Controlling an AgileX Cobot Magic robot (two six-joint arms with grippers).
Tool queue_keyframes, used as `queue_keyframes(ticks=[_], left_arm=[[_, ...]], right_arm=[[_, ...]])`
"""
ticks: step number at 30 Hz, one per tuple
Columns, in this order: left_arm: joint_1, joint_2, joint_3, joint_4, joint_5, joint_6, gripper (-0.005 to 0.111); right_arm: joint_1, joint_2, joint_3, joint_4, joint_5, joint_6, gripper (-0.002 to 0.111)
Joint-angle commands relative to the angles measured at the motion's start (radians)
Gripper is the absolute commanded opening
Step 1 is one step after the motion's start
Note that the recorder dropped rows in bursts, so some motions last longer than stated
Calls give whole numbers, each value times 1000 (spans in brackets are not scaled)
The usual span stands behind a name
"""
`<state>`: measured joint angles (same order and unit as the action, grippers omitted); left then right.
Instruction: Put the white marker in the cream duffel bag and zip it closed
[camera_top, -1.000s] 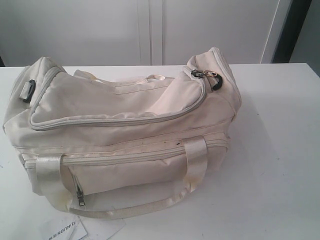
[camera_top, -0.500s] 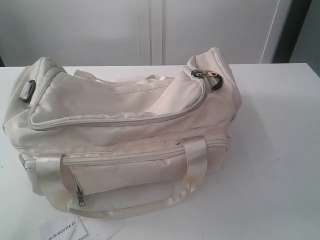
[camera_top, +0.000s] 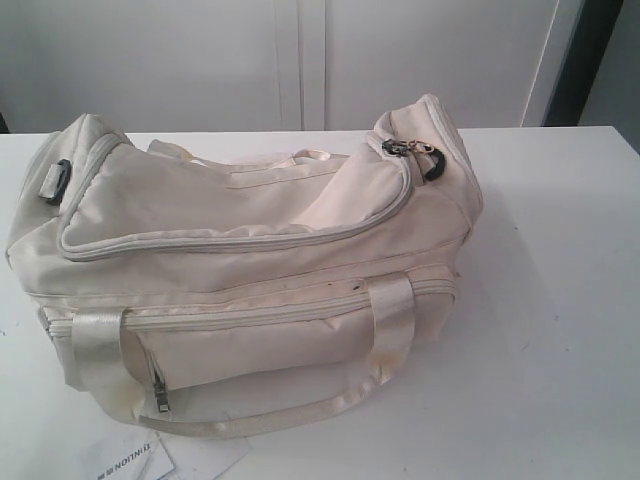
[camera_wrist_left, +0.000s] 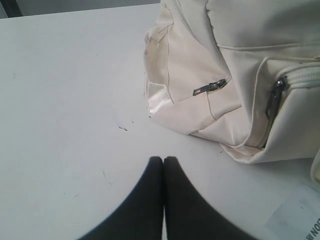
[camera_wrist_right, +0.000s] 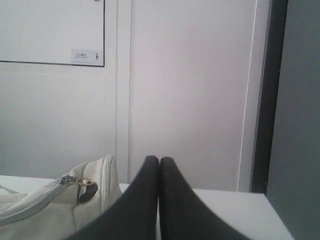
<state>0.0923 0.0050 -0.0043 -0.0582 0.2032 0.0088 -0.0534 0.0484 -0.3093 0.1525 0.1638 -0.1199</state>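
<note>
Left wrist view: left gripper (camera_wrist_left: 163, 159) fingers pressed tight together, nothing held, over white table (camera_wrist_left: 65, 100). Cream duffel bag (camera_wrist_left: 240, 75) ahead of claw, off to one side, near but apart; side zip pull (camera_wrist_left: 210, 87) faces claw. Right wrist view: right gripper (camera_wrist_right: 159, 159) likewise clamped together, empty; bag end beyond fingertips, to one side, lower. Exterior view: bag lies on table, top flap zip (camera_top: 230, 243) closed along its curve.

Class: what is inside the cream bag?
Nothing can be seen inside the bag: its top zip is closed, so any contents are hidden. No marker shows anywhere.
</note>
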Motion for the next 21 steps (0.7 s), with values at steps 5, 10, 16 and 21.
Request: queue_keyframes(ticks=[5,10,16,21], left_arm=[[-4,-5,4,0,1,-9,0],[-4,-5,4,0,1,-9,0],[-4,-5,4,0,1,-9,0],[-4,-5,4,0,0,-9,0]], right_arm=[[-6,-5,110,-34,100,72,0],[-6,-5,212,-101,94,72,0],[-6,-48,309,-104,34,72,0],[-6,-48,309,-104,68,72,0]])
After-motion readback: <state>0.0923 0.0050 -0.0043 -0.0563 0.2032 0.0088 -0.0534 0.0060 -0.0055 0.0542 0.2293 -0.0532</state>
